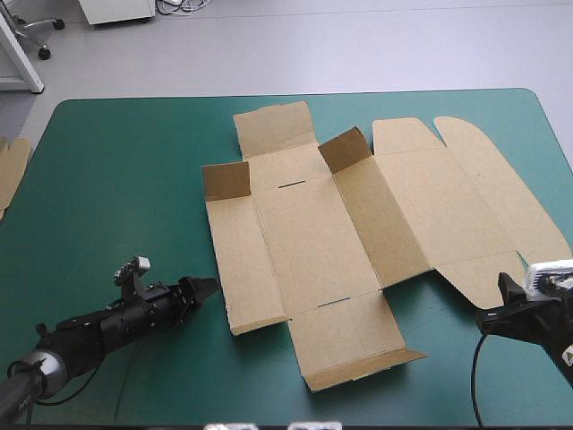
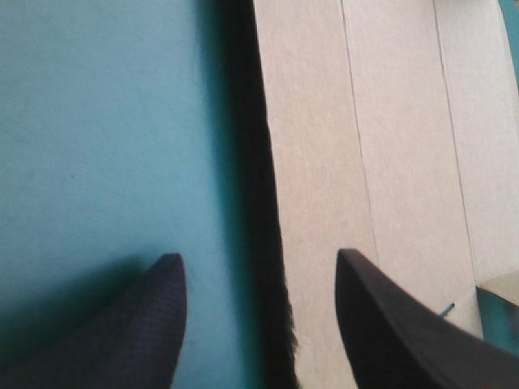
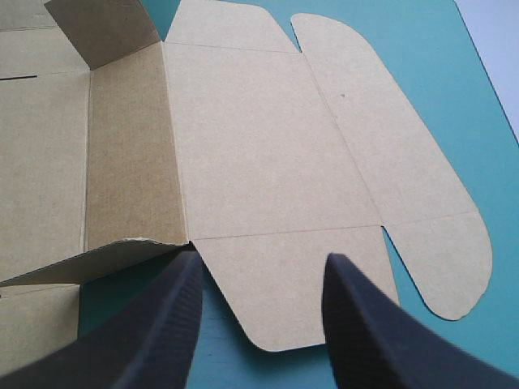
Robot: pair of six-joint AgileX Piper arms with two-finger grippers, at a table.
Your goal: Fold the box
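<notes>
**Both grippers open and empty beside the flat brown box**

Nearest the high camera, the left gripper point(image 1: 206, 288) reaches in low from the near left. Its tip is just beside the left edge of the box point(image 1: 313, 233). In its own wrist view, its black fingers point(image 2: 389, 324) stand well apart and hold nothing. One is over the teal-green cover point(image 2: 97, 146) and the other over brown board. The box's left edge runs between them, with a dark line of shadow under it.

The right gripper point(image 1: 508, 291) is at the near right of the table, just beside the near edge of the box's lid part. Its fingers point(image 3: 162, 324) are also spread and empty. A rounded tab point(image 3: 284, 300) lies flat on the cover between and just ahead of them. Neither finger touches the board.

The box is unfolded and mostly flat, spreading from the middle of the table toward the right. One small flap point(image 1: 226, 179) stands up at its far left corner, and a second raised flap point(image 1: 345, 148) stands farther right, near the middle. The near panel point(image 1: 358, 345) lifts slightly off the cover along its near edge. A long rounded lid flap point(image 1: 501, 179) lies flat at the far right. A strip of spare board point(image 1: 11, 166) shows at the table's left edge.
</notes>
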